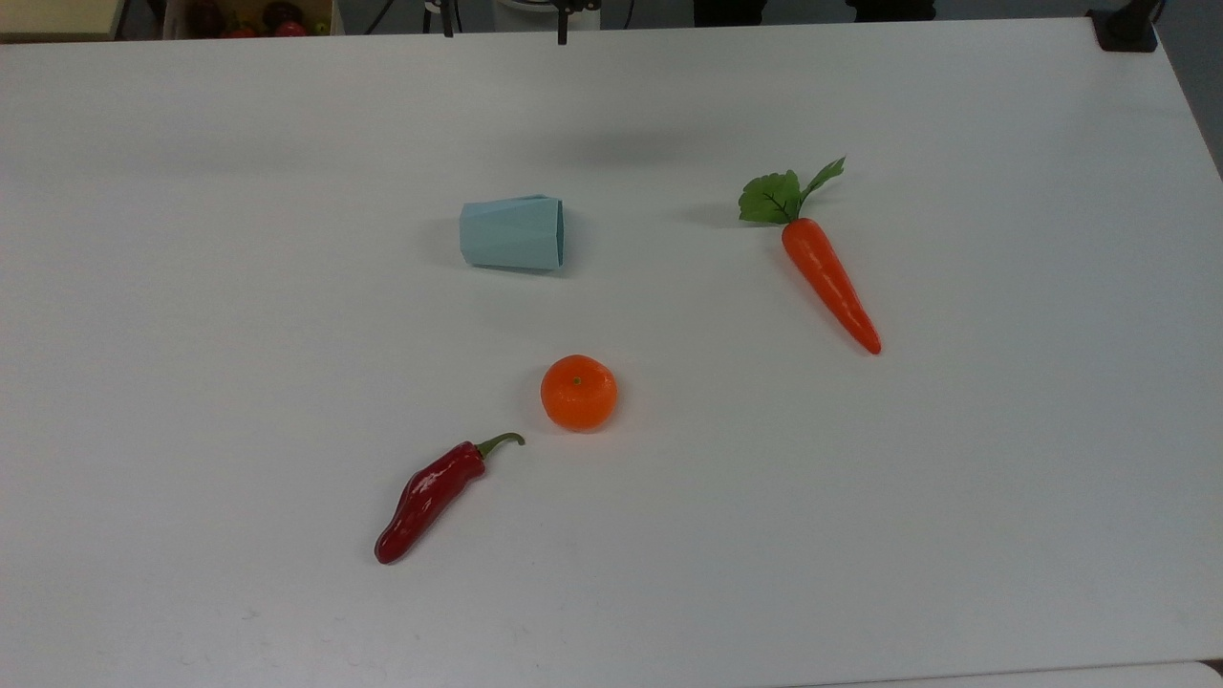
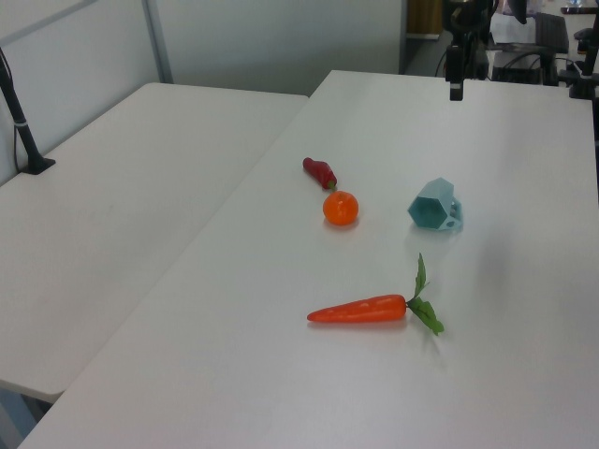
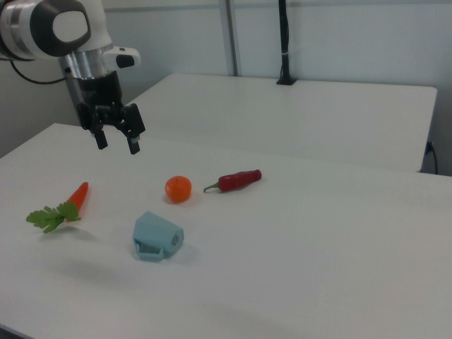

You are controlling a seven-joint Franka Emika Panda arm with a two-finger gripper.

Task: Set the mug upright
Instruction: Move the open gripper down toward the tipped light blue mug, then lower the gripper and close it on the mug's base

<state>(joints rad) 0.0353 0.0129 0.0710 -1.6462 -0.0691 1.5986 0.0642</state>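
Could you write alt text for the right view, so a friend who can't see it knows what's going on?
A small pale blue faceted mug lies on its side on a white table, while a robot arm's black two-finger gripper hangs open above the table, apart from it. Around the mug lie a round orange, a glossy red chili pepper and an orange carrot with green leaves.

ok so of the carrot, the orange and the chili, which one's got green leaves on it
The carrot: it has a tuft of green leaves at its thick end. The chili has just a thin green stem, and the orange has no leaves.
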